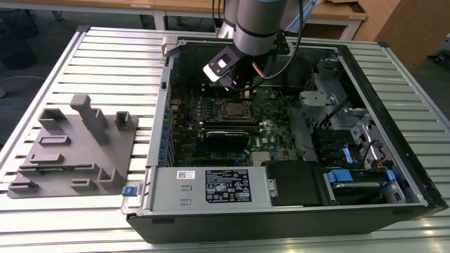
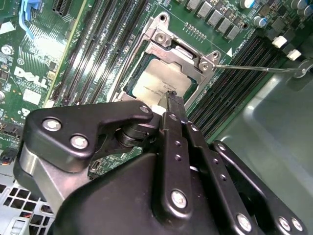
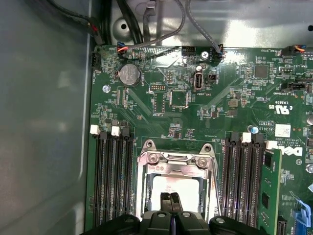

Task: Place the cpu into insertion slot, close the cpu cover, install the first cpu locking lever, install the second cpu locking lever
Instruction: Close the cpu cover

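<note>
The cpu (image 3: 177, 185) is a dull silver square lying in the insertion slot (image 1: 235, 110) on the green motherboard; it also shows in the second wrist view as the cpu (image 2: 155, 81). The cpu cover (image 3: 175, 160), a silvery frame, lies down around it, and the chip shows through its cut-out. My gripper (image 3: 170, 198) hangs just above the chip's near edge with its fingers pressed together and nothing between them. In the second wrist view the gripper (image 2: 171, 98) covers that edge. A thin metal locking lever (image 2: 254, 68) sticks out sideways from one socket corner.
Black memory slots (image 3: 113, 176) flank the socket on both sides. The case wall (image 3: 44, 122) stands close beside the board, and cables (image 3: 146, 24) hang at its far end. A grey fixture block (image 1: 70, 147) sits on the slatted table at the exterior view's left. The power supply (image 1: 211, 185) sits by the case's near wall.
</note>
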